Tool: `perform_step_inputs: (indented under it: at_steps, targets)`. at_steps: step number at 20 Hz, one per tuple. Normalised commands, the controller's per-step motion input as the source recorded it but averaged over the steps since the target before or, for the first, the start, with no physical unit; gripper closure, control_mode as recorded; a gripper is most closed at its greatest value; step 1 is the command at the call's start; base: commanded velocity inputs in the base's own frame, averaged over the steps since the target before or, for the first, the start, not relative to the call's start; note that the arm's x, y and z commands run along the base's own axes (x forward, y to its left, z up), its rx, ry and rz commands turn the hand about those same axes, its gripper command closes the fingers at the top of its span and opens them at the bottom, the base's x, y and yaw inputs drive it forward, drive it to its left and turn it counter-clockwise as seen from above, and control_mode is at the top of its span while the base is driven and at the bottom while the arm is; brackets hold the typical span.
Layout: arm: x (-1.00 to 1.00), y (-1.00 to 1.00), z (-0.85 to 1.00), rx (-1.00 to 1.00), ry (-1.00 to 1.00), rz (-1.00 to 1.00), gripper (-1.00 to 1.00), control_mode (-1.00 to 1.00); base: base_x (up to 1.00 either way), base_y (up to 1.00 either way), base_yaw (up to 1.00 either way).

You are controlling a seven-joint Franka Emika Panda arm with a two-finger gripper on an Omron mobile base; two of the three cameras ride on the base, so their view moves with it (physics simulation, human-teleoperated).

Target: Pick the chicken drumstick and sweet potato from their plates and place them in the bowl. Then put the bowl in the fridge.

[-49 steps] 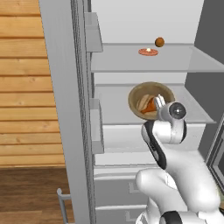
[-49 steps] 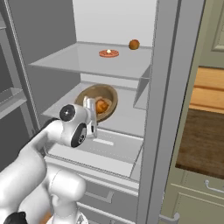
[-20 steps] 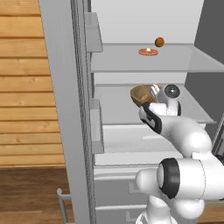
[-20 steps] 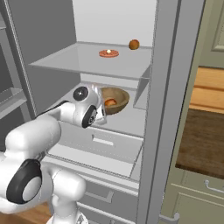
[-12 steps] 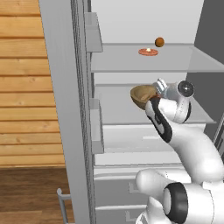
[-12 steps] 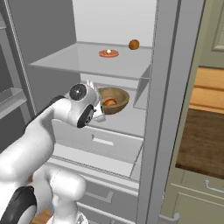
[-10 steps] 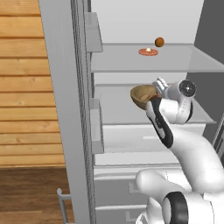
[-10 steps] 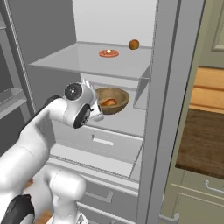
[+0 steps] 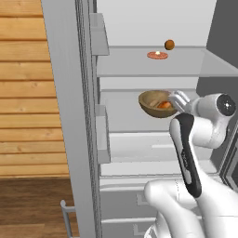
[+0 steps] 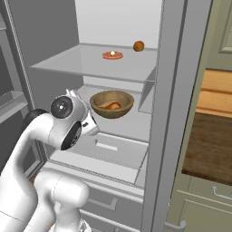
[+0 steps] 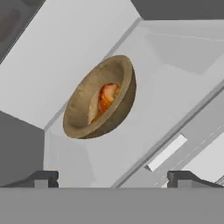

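Observation:
The tan-brown wooden bowl [image 9: 155, 103] [image 10: 112, 104] [image 11: 98, 105] stands on the middle glass shelf of the open grey fridge [image 9: 65, 116]. Inside it lies the glossy orange chicken drumstick [image 11: 106, 97] [image 9: 163, 105] [image 10: 113, 106], with a duller tan lump, the sweet potato [image 11: 92, 111], beside it. My gripper [image 11: 113, 177] [image 9: 179, 98] is open and hangs a short way back from the bowl, apart from it, with nothing between its fingertips [image 11: 43, 177]. The two plates are out of view.
On the upper shelf [image 10: 90, 63] sit a small red-orange dish [image 9: 157, 55] [image 10: 112, 55] and a dark brown ball [image 9: 169, 44] [image 10: 138, 45]. Door bins [image 9: 100, 39] line the left, white drawers [image 10: 104, 152] lie below. Green cabinets [image 10: 222, 36] stand to the right.
The bowl, carried tilted in my gripper before, now rests on the middle shelf. My gripper has let go of it and drawn back toward the fridge's front.

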Motion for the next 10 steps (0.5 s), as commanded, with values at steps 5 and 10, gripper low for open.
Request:
perform_step_inputs:
  at_steps: [5, 10]
  targets:
    - [-1.00, 0.19, 0.24, -0.23, 0.00, 0.12, -1.00, -1.00, 0.00, 0.00, 0.00]
    - [-1.00, 0.18, 0.19, -0.27, 0.00, 0.10, -1.00, -1.00, 0.00, 0.00, 0.00]
